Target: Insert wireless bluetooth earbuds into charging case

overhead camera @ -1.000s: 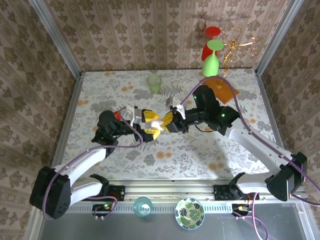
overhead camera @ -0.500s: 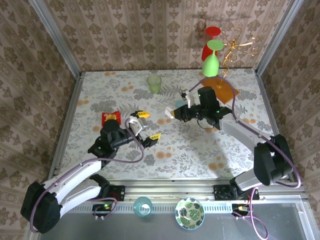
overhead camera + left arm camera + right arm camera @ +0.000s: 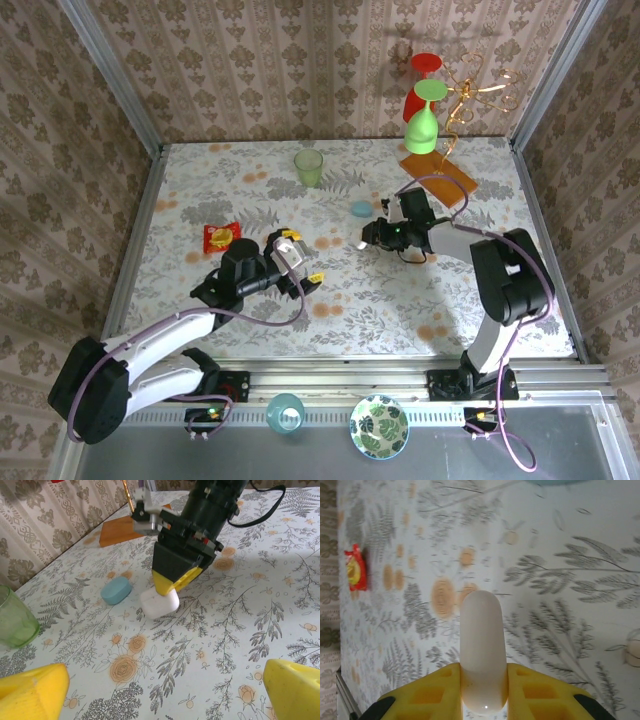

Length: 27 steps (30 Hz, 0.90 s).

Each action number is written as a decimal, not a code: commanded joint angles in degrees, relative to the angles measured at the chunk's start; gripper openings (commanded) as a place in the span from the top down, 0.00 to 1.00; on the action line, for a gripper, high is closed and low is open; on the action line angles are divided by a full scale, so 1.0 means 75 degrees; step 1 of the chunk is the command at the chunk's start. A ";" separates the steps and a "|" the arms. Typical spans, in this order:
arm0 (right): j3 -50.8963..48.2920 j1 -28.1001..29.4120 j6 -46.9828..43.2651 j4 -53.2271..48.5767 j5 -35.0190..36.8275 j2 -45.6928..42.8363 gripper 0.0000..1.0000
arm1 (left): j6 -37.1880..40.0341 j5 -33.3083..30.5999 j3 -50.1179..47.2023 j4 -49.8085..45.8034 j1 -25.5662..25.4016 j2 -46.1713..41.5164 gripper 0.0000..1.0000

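The white charging case (image 3: 160, 603) is pinched edge-on between the yellow fingers of my right gripper (image 3: 171, 582), low over the tablecloth right of centre. In the right wrist view the case (image 3: 481, 645) sticks forward out of the shut gripper (image 3: 482, 675). From above, that gripper (image 3: 369, 240) sits just below the light blue disc. My left gripper (image 3: 303, 258) hovers left of it, facing it. Its yellow fingers (image 3: 30, 692) stand wide apart with nothing between them. The earbuds are out of view.
A light blue disc (image 3: 361, 209) lies just behind the case. A green cup (image 3: 309, 167) stands at the back, an orange board (image 3: 438, 176) at the back right, a red packet (image 3: 220, 236) on the left. Bare tablecloth lies between the two grippers.
The two grippers, together at the table's middle a second ago, have parted. The right one carried the case right and down; the left one drew back left, then edged right.
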 commanded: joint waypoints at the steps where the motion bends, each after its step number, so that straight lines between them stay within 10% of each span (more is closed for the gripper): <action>1: 0.0160 -0.0063 0.0353 0.0459 0.0047 0.0333 0.75 | 0.0114 -0.0108 0.0133 0.0039 -0.0050 -0.0054 0.00; 10: -0.0071 -0.0247 -0.0230 0.0148 0.1048 -0.0524 0.42 | -0.0777 -0.0527 -0.0049 0.0527 0.0495 -0.0174 0.00; 21: -0.1721 -0.0306 -0.3110 0.0628 0.5236 -0.4140 0.00 | -0.1300 -0.3796 -0.0687 0.1183 0.2124 -0.0520 0.00; 27: -0.2829 -0.0596 -0.3981 0.1301 0.6943 -0.4773 0.00 | -0.1096 -0.4506 -0.1336 0.2104 0.2893 -0.0014 0.00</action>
